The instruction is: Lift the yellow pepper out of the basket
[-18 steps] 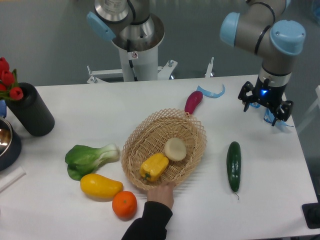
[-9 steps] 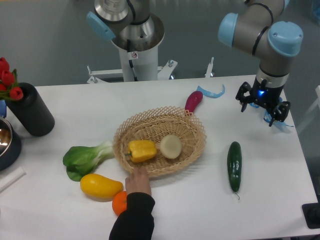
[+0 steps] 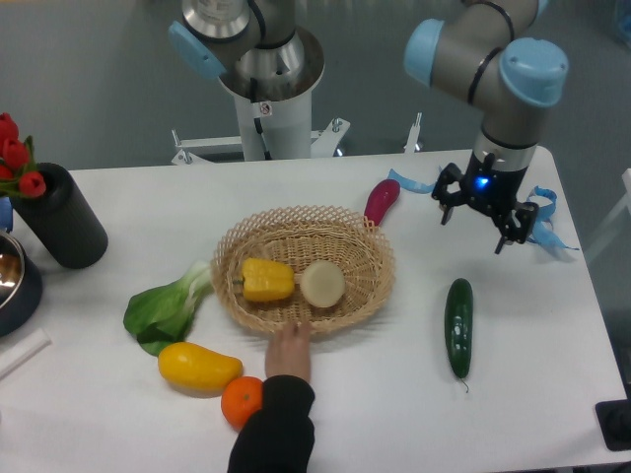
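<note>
We see the end effector [image 3: 482, 215] open and empty at right of frame, well apart from the yellow pepper [image 3: 266, 280] lying in the basket [image 3: 296, 226]; picking not yet begun.

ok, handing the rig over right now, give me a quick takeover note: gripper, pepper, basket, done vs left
Gripper: open, empty, up in the air right of the basket, beyond the cucumber.
Yellow pepper: lying in the left half of the basket, the onion right beside it.
A person's hand is on the basket's near rim; wait for it to clear.
Done: nothing grasped yet.
Left: move over the basket, descend on the pepper without catching the onion, close, lift.
</note>
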Robot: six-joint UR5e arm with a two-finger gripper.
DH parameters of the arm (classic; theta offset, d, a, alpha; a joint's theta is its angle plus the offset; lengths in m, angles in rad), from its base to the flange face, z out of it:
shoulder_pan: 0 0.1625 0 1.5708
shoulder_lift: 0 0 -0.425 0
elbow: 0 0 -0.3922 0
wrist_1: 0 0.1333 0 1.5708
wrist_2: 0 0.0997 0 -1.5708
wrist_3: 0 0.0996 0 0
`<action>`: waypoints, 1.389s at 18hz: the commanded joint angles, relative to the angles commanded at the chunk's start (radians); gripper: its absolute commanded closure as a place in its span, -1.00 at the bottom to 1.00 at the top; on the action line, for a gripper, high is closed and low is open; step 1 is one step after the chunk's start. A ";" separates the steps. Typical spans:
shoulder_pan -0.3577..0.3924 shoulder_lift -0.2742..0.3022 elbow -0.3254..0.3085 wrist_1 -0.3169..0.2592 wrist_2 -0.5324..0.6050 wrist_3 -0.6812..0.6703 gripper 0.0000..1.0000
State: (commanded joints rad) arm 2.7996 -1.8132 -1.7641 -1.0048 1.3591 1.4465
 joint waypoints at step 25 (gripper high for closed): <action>-0.476 0.060 -0.104 -0.002 0.153 0.207 -1.00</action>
State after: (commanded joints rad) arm 2.3240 -1.7533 -1.8684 -1.0063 1.5125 1.6534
